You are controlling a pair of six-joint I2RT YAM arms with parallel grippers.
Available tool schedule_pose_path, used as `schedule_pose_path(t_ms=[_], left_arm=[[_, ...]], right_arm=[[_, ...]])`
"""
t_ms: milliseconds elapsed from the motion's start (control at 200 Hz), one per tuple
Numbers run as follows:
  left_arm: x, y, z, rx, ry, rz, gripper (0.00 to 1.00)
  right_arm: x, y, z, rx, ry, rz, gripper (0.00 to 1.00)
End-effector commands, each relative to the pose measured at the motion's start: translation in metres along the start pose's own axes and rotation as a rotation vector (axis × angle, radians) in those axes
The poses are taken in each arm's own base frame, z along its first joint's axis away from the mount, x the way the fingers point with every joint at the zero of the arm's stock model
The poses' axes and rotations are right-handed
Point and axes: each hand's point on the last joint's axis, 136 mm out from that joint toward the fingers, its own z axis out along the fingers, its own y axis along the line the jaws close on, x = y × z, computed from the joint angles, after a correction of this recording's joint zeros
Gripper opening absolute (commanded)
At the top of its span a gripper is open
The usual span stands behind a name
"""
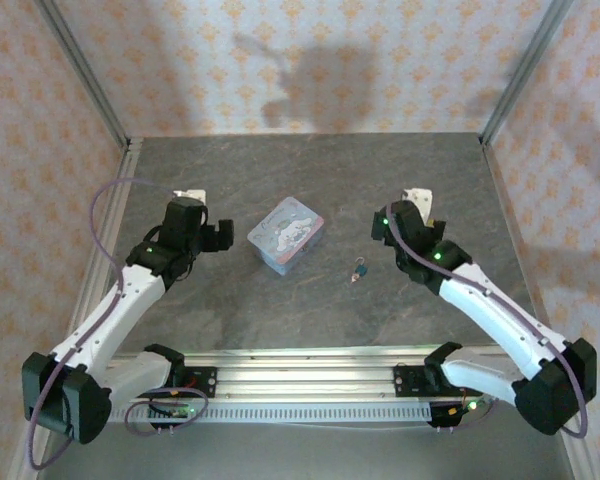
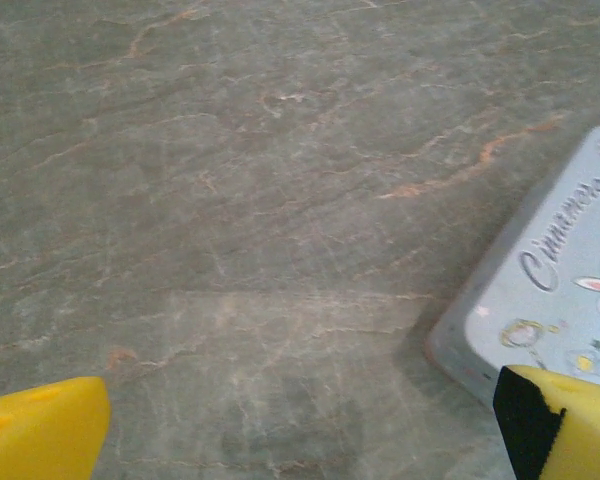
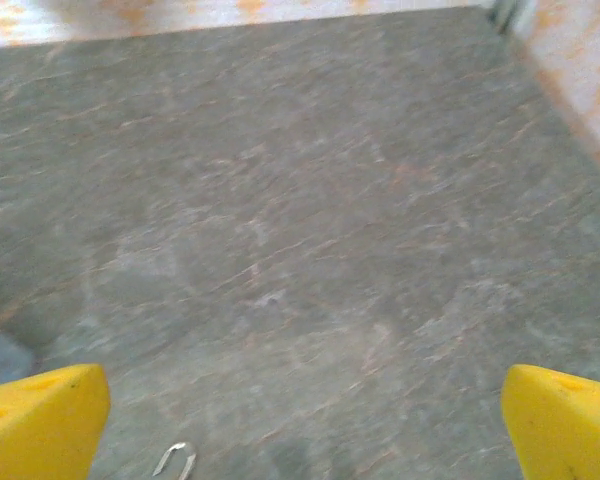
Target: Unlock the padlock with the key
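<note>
Both the left gripper (image 2: 300,432) and right gripper (image 3: 305,425) stand wide and empty, so the right should back up, centre over the padlock (image 1: 359,270) just behind its fingertips, then descend squarely.

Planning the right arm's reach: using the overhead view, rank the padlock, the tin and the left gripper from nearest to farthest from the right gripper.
1. Padlock, just down-left of the right gripper.
2. Tin, mid-table.
3. Left gripper, far left.

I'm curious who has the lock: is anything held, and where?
Nothing is held: left and right jaws are open; the padlock lies on the table.
</note>
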Motion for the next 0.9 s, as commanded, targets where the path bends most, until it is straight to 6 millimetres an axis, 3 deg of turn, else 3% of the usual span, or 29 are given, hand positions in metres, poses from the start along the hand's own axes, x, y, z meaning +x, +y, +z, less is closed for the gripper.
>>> schedule_pose_path(t_ms=[0, 130, 230, 330, 485, 646, 751, 896], left_arm=[[-0.025, 0.02, -0.005, -0.051, -0.12, -0.024, 1.0], [-0.023, 0.036, -0.003, -0.12, -0.228, 0.092, 1.0], [-0.012, 0.059, 0.006, -0.22, -0.263, 0.069, 1.0], [0.001, 0.067, 0.018, -0.235, -0.308, 0.023, 1.0], [0.008, 0.069, 0.03, -0.238, -0.382, 0.011, 1.0], [0.011, 0.073, 0.041, -0.257, -0.424, 0.019, 1.0], [0.013, 0.07, 0.053, -0.237, -0.435, 0.012, 1.0], [0.013, 0.054, 0.077, -0.161, -0.414, 0.044, 1.0]], right_arm=[[-0.017, -0.029, 0.006, 0.149, -0.186, -0.027, 0.99], [-0.006, -0.042, 0.019, 0.187, -0.208, -0.081, 0.99], [0.002, -0.057, 0.029, 0.205, -0.228, -0.041, 0.99], [0.011, -0.068, 0.04, 0.194, -0.258, 0.022, 0.99], [0.023, -0.083, 0.053, 0.194, -0.325, 0.121, 0.99], [0.03, -0.08, 0.073, 0.159, -0.355, 0.173, 0.99], [0.041, -0.074, 0.096, 0.171, -0.289, 0.125, 0.99], [0.035, -0.077, 0.103, 0.175, -0.327, 0.075, 0.99]])
